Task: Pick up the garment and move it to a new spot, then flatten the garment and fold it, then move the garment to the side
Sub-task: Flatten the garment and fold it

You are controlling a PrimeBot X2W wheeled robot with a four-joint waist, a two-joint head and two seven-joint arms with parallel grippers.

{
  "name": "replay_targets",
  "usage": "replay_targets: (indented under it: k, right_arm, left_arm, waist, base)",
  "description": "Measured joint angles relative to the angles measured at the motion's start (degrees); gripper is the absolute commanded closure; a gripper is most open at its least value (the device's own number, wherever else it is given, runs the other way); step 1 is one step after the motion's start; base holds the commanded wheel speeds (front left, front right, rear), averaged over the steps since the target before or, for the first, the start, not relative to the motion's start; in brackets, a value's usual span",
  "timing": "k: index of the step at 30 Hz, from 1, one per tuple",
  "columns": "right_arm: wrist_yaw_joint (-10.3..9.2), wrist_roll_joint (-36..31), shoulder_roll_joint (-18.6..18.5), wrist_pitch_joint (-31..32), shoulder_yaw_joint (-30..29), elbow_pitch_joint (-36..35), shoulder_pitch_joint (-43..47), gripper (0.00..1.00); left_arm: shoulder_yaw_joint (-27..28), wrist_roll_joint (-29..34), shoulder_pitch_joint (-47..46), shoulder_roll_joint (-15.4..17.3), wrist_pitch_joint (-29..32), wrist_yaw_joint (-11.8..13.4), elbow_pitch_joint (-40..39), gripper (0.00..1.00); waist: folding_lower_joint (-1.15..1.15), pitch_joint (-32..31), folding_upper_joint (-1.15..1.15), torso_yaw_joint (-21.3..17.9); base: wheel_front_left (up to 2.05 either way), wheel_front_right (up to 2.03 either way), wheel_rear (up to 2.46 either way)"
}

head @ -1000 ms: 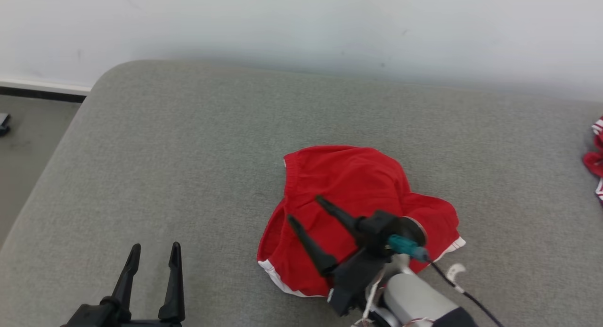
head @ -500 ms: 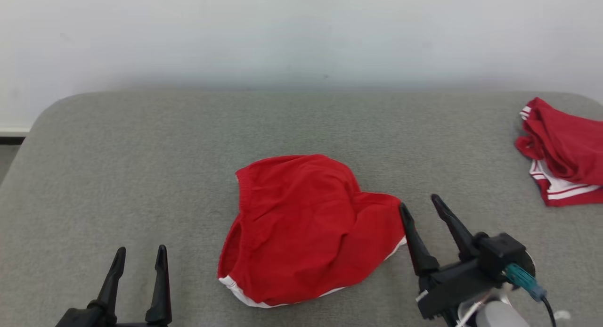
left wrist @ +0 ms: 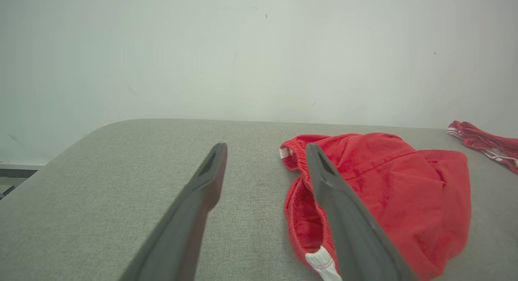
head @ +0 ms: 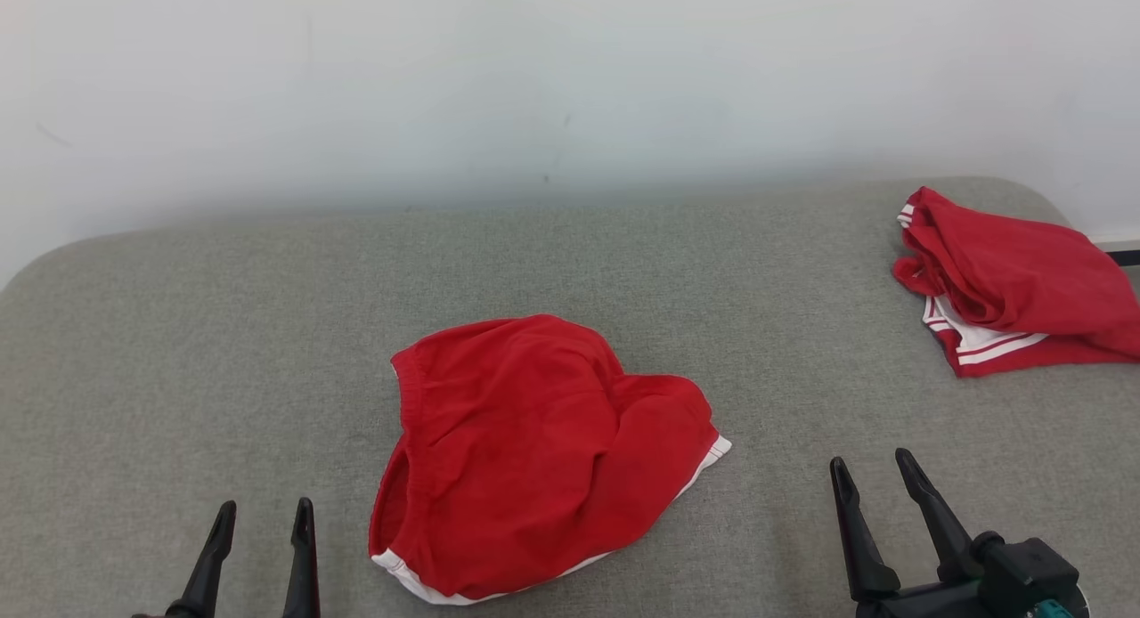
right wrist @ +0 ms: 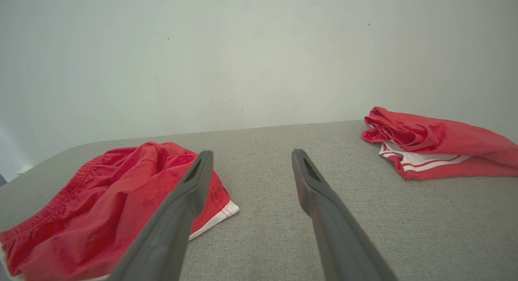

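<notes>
Currently red garment (head: 534, 458) lies loosely crumpled near the middle of the grey cushion (head: 223, 333), white-trimmed hem toward the robot. Left gripper (head: 265, 506) low at the left, fingers spread, empty, clear of the cloth. Right gripper (head: 870, 459) low at the right, fingers likewise spread, holding nothing. Second red garment (head: 1006, 280) bunched at the far right edge, well apart.

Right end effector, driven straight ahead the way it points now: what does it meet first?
Probably no cloth. The right end effector aims at bare grey cushion between the red shorts and the second red garment, with the white wall beyond. Its height above the cushion is unclear.
</notes>
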Motion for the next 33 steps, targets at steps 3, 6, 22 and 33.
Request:
replay_targets:
  k: [3, 6, 22, 33]
  right_arm:
    - [0.0, -0.16, 0.27, 0.0, -0.33, -0.91, 1.22, 0.0]
    - [0.0, -0.85, 1.44, 0.0, -1.27, -1.36, 2.52, 0.0]
    - [0.0, -0.59, -0.09, 0.0, 0.19, 8.82, -5.17, 0.0]
    - [0.0, -0.35, 0.2, 0.0, 5.72, 24.34, -18.56, 0.0]
  left_arm:
    - [0.02, 0.46, 0.54, 0.0, 0.0, -0.02, 0.08, 0.0]
    - [-0.97, 1.12, 1.6, 0.0, 0.0, -0.07, 0.33, 0.0]
    - [-13.02, 1.49, -3.16, 5.86, -0.01, -0.46, 5.8, 0.0]
    - [-24.06, -2.26, -12.54, 10.55, 0.0, -0.47, 17.36, 0.0]
  waist:
    - [0.0, -0.46, 0.0, -0.38]
    - [0.0, -0.66, 0.0, 0.26]
    - [0.0, 1.6, 0.0, 1.26]
    - [0.01, 7.2, 0.0, 2.35]
  base:
    - [0.0, 0.0, 0.0]
    - [0.0, 0.0, 0.0]
    - [0.0, 0.0, 0.0]
    - [0.0, 0.0, 0.0]
